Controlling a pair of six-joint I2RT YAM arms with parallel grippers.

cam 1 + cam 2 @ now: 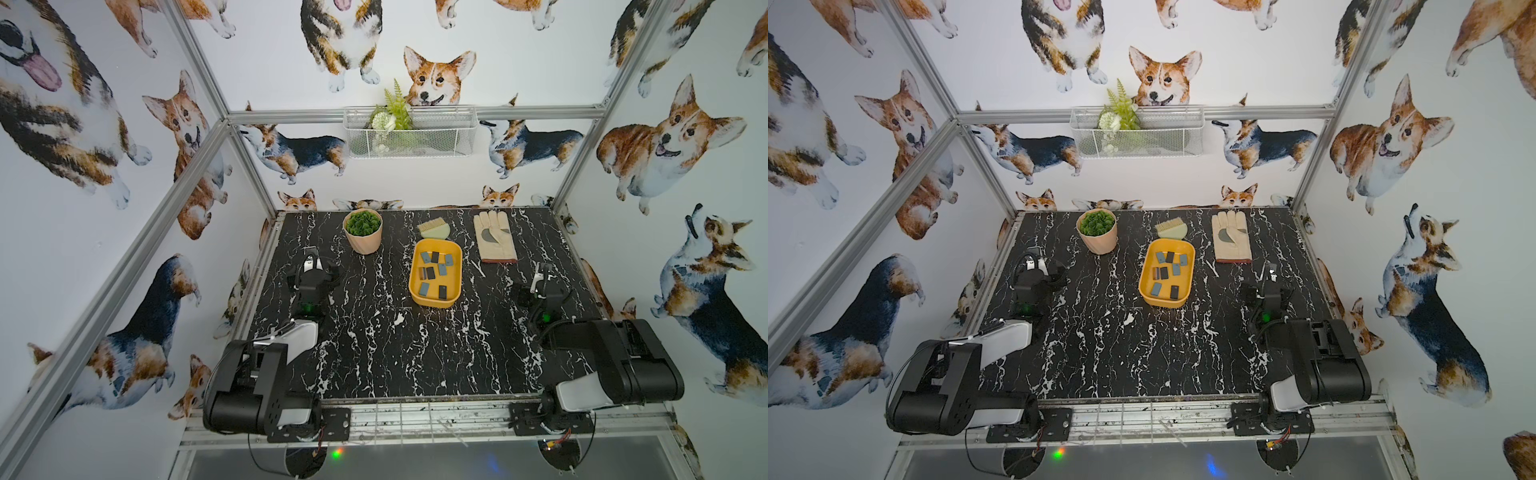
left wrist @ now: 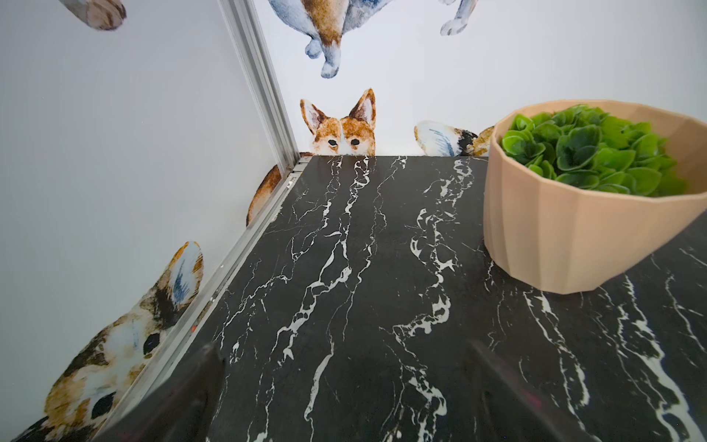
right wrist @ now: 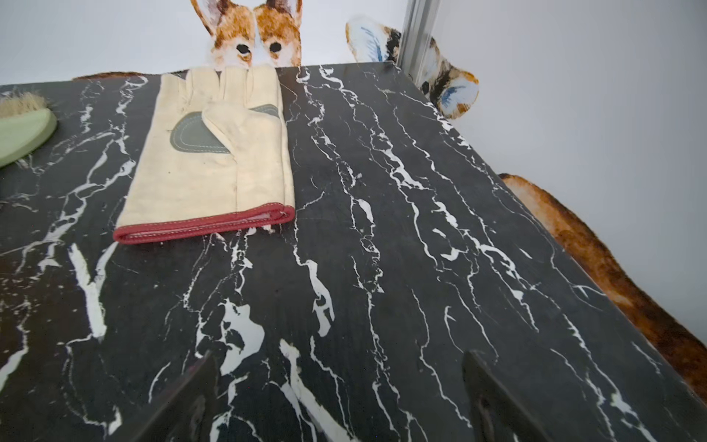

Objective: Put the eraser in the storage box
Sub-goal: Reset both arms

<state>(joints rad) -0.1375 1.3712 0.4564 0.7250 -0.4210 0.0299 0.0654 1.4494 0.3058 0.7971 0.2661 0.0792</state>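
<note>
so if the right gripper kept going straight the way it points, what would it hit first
Likely only bare table: the right gripper points just past the work glove, which lies beside its line. Margin unclear.

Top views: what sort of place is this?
Probably a staged robot test cell, not a real room: an aluminium frame lined with corgi-print walls, a left arm and right arm are mounted at the edge of a marble-look table, and a plant pot and work glove flank the storage box.
</note>
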